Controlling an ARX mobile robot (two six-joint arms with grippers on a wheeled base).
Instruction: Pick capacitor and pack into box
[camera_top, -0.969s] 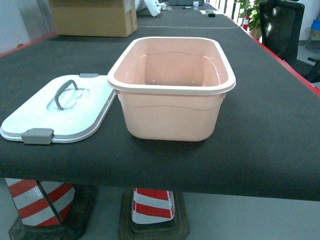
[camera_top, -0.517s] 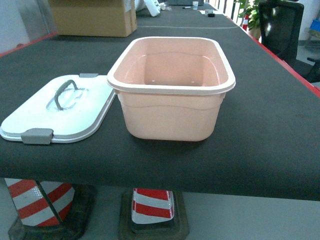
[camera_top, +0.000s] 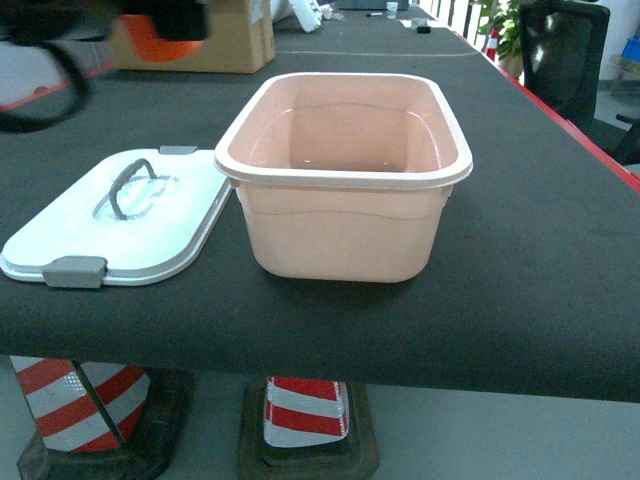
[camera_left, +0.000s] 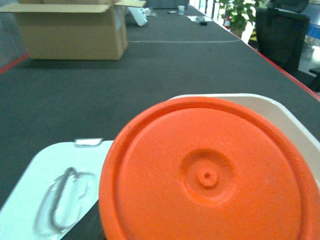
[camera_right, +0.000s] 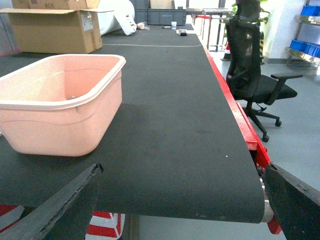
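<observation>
**Holding the capacitor high over the desk's far left**

Head view: blurred at the top left, left end effector (camera_top: 165, 20) clamped on the orange capacitor (camera_top: 160, 42), in the air, well apart from the open pink box (camera_top: 340, 235) by the desk's (camera_top: 540, 250) front edge. White lid (camera_top: 190, 225) flat just left of it.

Left wrist view: capacitor (camera_left: 207, 175) filling the lower frame, hiding the fingers; lid (camera_left: 35, 190) and box rim (camera_left: 280, 107) behind.

Right wrist view: right end effector (camera_right: 177, 205) spread wide, empty, at the front edge; box (camera_right: 60, 120) to the left.
</observation>
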